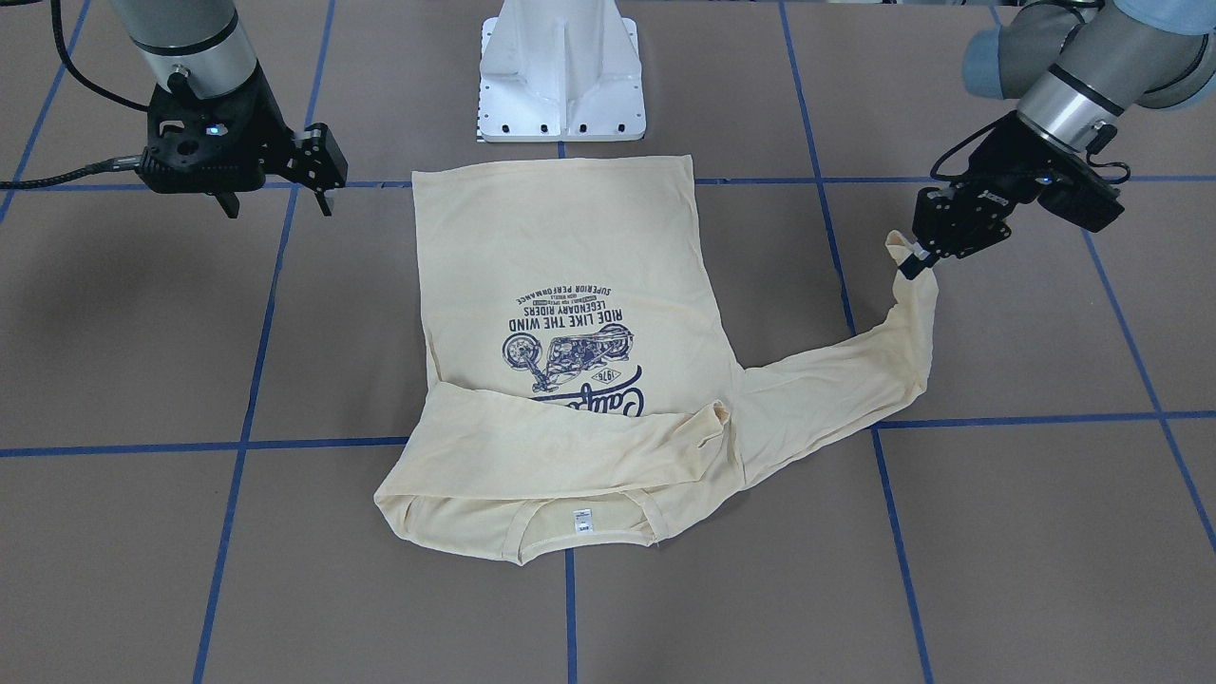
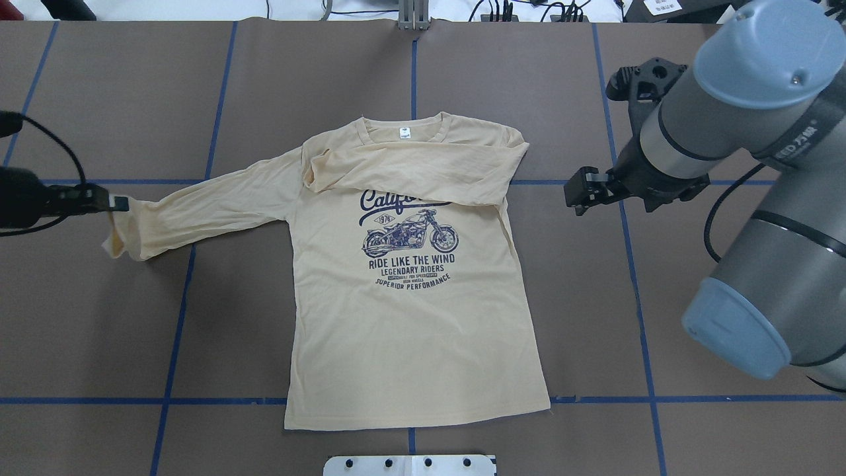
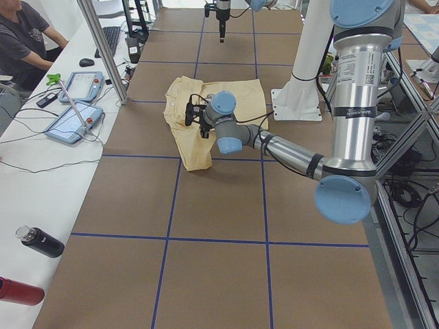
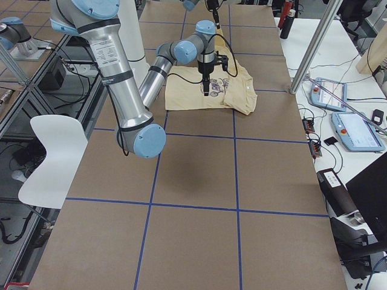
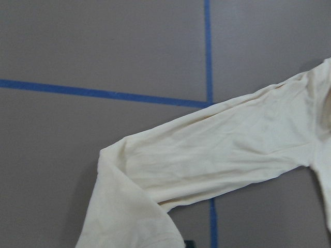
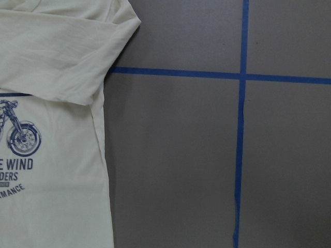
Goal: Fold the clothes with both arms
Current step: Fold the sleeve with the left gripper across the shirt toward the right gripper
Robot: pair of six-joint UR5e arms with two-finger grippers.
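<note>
Judging from how the cloth lies, the fold is in its early part. The bench [image 2: 92, 344], the largest thing here, is a flat matt brown surface cut into big squares by blue tape lines [image 2: 178, 317].

Seen from overhead, the shirt [image 2: 410, 344] lies face-up at the centre, neck toward 12 o'clock and hem toward 6 o'clock. Its body is spread flat, a tall pale cream-yellow panel of thin, limp knit with faint creases and fairly straight side edges.

The folded sleeve [image 2: 423, 165], from the 3 o'clock shoulder, is already laid across the chest toward 9 o'clock. It is a soft, rumpled band covering the top of the print. The stretched sleeve [image 2: 218, 208] runs out toward 9 o'clock, a long tapering tube that sags and bends near the cuff.

The left claw [image 1: 914, 269] is clenched on that cuff, which appears raised a little off the bench, so this sleeve looks like the one in hand. The right claw [image 1: 277, 201], black and hard-edged, hangs released and empty at 3 o'clock, near the shirt but not touching it.

Left to do, as I read it: bring the second sleeve across the chest, then fold the body.

The print [image 2: 410, 238] is navy: curved script, a motorcycle, and block lettering beneath. The neck label [image 2: 404, 134] is a small white rectangle inside the ribbed collar.
</note>
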